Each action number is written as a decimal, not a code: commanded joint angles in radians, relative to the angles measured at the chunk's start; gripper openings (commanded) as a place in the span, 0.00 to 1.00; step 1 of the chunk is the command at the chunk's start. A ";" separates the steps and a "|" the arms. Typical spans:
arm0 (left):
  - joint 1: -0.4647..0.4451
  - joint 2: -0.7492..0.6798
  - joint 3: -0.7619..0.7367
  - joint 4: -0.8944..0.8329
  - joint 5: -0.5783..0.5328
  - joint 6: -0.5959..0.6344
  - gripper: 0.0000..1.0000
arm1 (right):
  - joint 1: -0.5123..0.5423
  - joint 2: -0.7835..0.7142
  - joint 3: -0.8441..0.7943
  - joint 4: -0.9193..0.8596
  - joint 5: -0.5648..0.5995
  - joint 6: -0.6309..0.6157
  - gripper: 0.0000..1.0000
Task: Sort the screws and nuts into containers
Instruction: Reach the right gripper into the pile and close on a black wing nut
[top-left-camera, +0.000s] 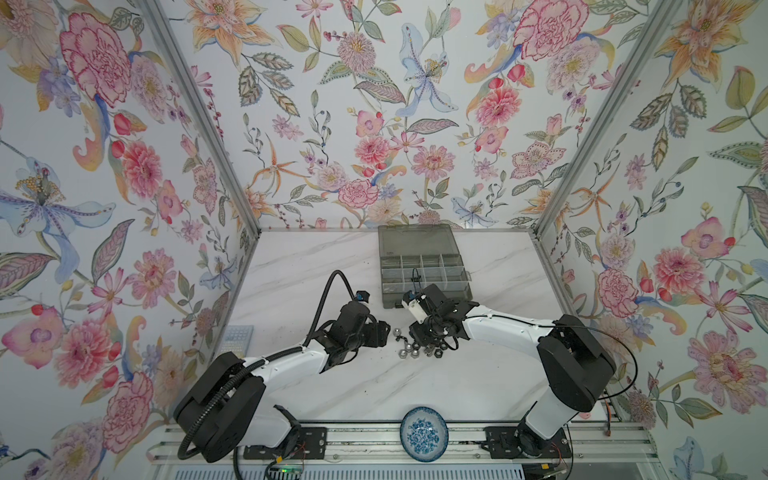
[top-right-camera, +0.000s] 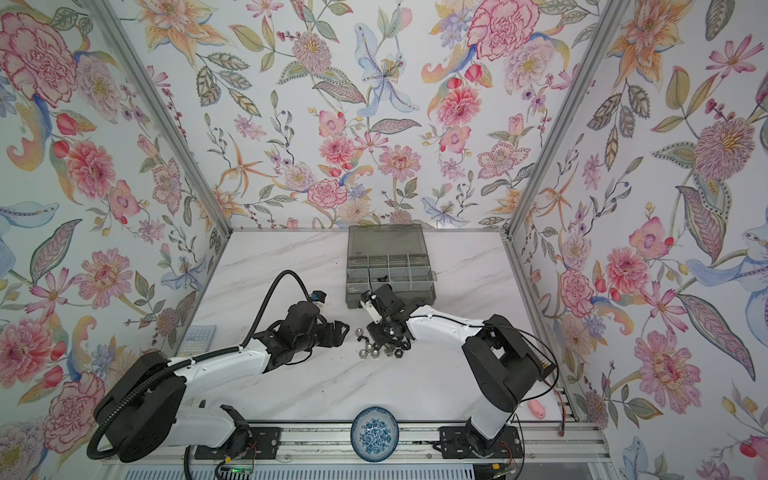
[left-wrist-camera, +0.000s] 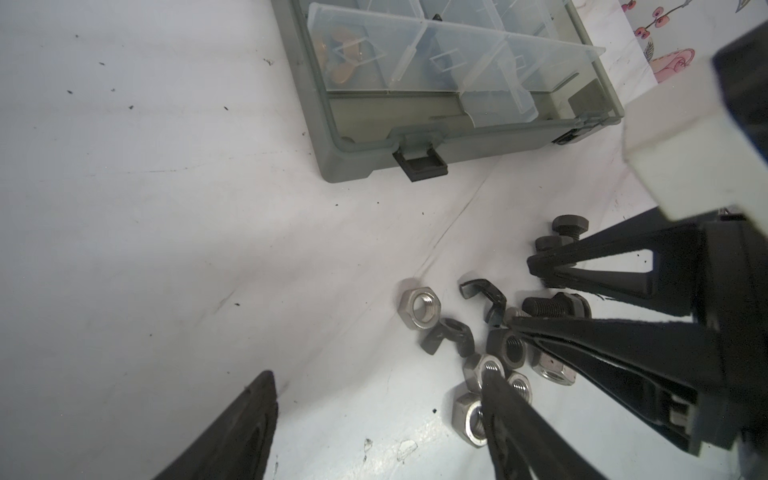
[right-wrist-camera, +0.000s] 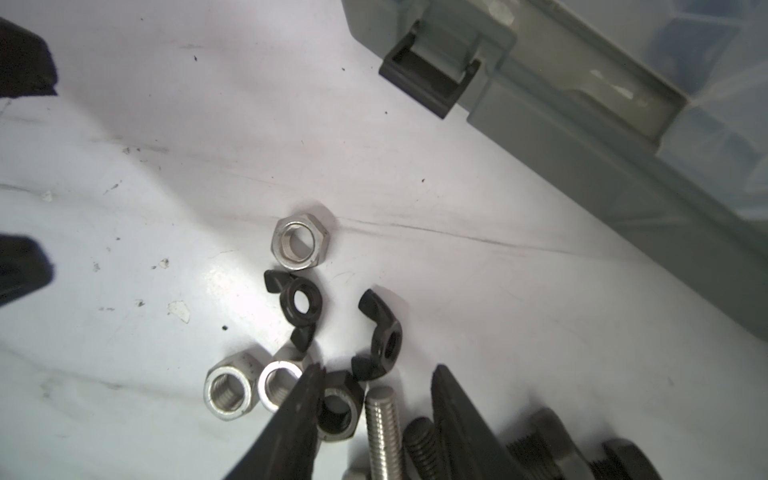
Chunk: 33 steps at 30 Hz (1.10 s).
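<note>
Table (top-left-camera: 316, 266): white with grey streaks and a few dark crumbs on it.
Box (top-left-camera: 382, 291): grey, at the back of the table, with its lid flipped open toward the wall.
Containers (top-left-camera: 411, 263): the little rooms inside the box. Some brass-coloured bits (left-wrist-camera: 345, 54) sit in one at a corner. The others are too dim for me to tell.
Nuts (top-left-camera: 409, 350): a small heap of silver and black ones on the table, just in front of the box, between the two arms.
Screws (left-wrist-camera: 557, 305): black ones lie in the same heap, on the side by the right arm. A silver screw (right-wrist-camera: 384, 428) lies there too.
Left gripper (left-wrist-camera: 376, 374): wide open, nothing between its fingers, low over the table just beside the heap.
Right gripper (right-wrist-camera: 378, 372): tips down in the heap, fingers part way apart with a narrow gap. A black nut (right-wrist-camera: 337, 411) and the silver screw lie in that gap, on the table.
Dish (top-left-camera: 424, 433): round, blue and white, at the front edge, well apart from the heap.
</note>
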<state>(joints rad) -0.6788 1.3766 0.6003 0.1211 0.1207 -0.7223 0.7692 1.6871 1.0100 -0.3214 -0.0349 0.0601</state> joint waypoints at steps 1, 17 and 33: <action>0.013 0.015 -0.007 0.012 0.005 0.000 0.79 | 0.008 0.024 0.015 0.003 0.010 -0.020 0.42; 0.013 0.004 -0.015 0.018 0.005 -0.010 0.81 | 0.003 0.062 0.012 0.038 -0.014 -0.024 0.28; 0.013 -0.021 -0.024 0.012 -0.013 -0.009 0.82 | -0.014 0.082 -0.004 0.061 -0.025 -0.013 0.22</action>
<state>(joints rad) -0.6785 1.3716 0.5911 0.1352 0.1234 -0.7227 0.7628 1.7767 1.0100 -0.2646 -0.0483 0.0414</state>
